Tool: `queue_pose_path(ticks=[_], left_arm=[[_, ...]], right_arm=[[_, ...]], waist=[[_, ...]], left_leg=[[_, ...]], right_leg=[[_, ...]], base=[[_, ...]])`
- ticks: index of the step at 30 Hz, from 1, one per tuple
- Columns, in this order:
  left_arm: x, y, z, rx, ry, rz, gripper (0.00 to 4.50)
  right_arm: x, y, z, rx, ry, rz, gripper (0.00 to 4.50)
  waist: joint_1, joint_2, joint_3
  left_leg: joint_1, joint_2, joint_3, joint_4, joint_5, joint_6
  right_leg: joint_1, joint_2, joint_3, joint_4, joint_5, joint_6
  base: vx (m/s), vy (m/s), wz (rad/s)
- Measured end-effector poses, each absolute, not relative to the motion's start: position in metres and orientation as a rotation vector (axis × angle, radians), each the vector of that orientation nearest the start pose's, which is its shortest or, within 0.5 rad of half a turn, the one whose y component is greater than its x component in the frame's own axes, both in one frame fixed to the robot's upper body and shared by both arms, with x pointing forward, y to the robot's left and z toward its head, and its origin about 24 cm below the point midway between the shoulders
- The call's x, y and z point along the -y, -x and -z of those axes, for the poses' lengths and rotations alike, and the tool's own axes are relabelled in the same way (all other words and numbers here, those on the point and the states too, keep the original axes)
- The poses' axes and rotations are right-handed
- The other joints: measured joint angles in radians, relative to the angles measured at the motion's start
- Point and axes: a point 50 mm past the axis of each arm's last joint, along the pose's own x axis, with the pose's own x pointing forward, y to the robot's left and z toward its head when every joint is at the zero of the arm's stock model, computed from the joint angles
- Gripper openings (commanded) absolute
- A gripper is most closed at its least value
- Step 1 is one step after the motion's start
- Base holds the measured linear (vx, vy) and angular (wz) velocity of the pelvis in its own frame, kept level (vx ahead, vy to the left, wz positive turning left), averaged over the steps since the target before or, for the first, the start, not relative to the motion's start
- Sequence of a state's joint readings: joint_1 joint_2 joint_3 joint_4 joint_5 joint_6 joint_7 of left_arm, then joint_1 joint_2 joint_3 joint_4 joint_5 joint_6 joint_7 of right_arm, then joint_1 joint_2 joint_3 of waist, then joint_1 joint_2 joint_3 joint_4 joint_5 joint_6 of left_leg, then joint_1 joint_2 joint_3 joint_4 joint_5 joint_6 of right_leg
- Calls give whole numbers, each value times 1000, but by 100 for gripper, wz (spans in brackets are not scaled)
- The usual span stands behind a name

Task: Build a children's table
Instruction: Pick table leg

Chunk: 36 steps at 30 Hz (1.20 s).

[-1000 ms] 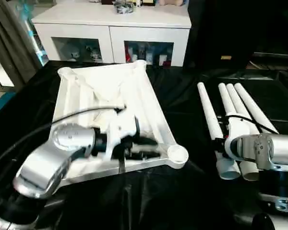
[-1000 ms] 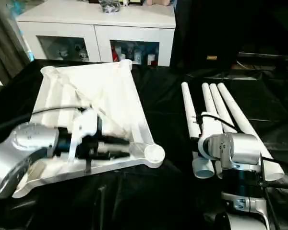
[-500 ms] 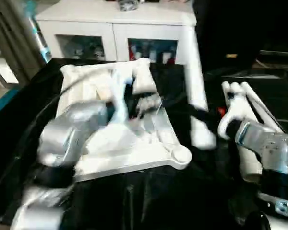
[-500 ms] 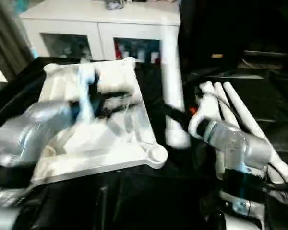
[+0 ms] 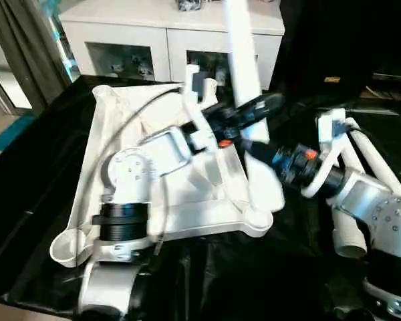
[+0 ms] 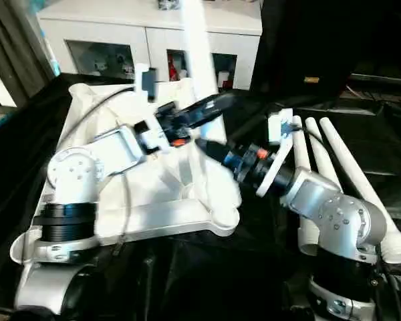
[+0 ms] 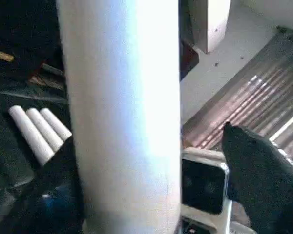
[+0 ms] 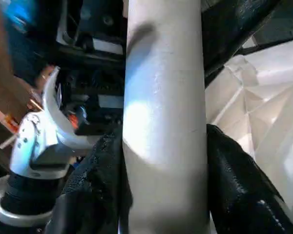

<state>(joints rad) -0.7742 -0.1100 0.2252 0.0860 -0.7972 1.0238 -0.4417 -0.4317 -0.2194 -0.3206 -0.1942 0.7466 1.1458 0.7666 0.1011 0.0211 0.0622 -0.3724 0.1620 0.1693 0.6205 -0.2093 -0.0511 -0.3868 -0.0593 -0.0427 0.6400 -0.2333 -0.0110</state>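
Both grippers are clamped on one white table leg point(image 5: 244, 60): the left gripper point(image 5: 250, 110) above, the right gripper point(image 5: 254, 148) just below it. The tube looks light, stiff and smooth, so probably slippery; holding near its lower end should steady it over the upturned tabletop point(image 5: 120, 127).

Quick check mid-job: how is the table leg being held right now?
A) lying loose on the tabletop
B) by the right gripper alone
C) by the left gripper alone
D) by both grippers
D: the left gripper and the right gripper each have fingers on either side of the raised leg.
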Motion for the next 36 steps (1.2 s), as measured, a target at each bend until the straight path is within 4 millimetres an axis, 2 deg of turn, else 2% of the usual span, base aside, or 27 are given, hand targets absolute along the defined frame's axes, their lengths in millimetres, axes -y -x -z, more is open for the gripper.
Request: queue_pose_path(ticks=[5, 6, 9, 12, 21, 25, 26, 31, 35, 36], left_arm=[[-41, -319, -191, -241, 781, 1084, 438], [-42, -320, -191, -245, 779, 1067, 409], [-46, -324, -189, -257, 751, 992, 397], [-49, -328, -187, -260, 704, 898, 360], [-55, -338, -184, -229, 645, 680, 288], [-55, -338, -185, -225, 647, 675, 268], [-55, -338, -185, -223, 647, 677, 250], [-56, -335, -187, -210, 656, 696, 214], [-58, -333, -184, -203, 667, 719, 188], [-58, -333, -185, -197, 668, 726, 184]], right_arm=[[144, -281, -148, -249, -460, -1013, 187], [142, -282, -148, -250, -433, -1003, 187], [134, -286, -152, -253, -333, -969, 187], [128, -289, -151, -262, -259, -917, 187], [118, -295, -143, -280, -174, -806, 186], [117, -295, -143, -276, -170, -805, 186], [117, -295, -143, -275, -170, -805, 186], [116, -294, -144, -275, -164, -811, 186], [117, -294, -144, -270, -134, -814, 186], [117, -295, -144, -266, -128, -814, 221]], waist=[[0, -1, 0], [0, -1, 0], [-1, -1, 0], [-2, -1, 0], [-6, -1, 1], [-7, -1, 1], [-7, -1, 1], [-9, -1, 1], [-9, -6, 4], [-9, -7, 4]], left_leg=[[0, 0, 0, 0, 0, 0], [0, 0, 0, 0, 0, 0], [-1, 0, 0, 0, 0, 0], [-1, 0, 0, 0, 0, 0], [-3, 0, 0, 0, -1, 2], [-3, 0, 0, 0, -1, 2], [-3, 0, 0, 0, -1, 2], [-3, 0, 0, 0, -1, 2], [-3, 0, 0, 0, -1, 2], [-3, 0, 0, 0, -1, 2]], right_leg=[[0, 0, 0, 0, 0, 0], [0, 0, 0, 0, 0, 0], [0, 0, 0, -1, 0, 1], [0, 0, 0, -2, 1, 1], [0, 0, 0, -5, 1, 2], [0, 0, 0, -6, 1, 2], [0, 0, 0, -6, 1, 2], [0, 0, 0, -6, 1, 2], [0, 0, 0, -5, 1, 2], [0, 0, 0, -5, 1, 2]], base=[[0, 0, 0], [0, 0, 0], [0, 0, 0], [0, 0, 0], [0, 0, 0], [0, 0, 0], [0, 0, 0], [0, 0, 0], [0, 0, 0], [0, 0, 0]])
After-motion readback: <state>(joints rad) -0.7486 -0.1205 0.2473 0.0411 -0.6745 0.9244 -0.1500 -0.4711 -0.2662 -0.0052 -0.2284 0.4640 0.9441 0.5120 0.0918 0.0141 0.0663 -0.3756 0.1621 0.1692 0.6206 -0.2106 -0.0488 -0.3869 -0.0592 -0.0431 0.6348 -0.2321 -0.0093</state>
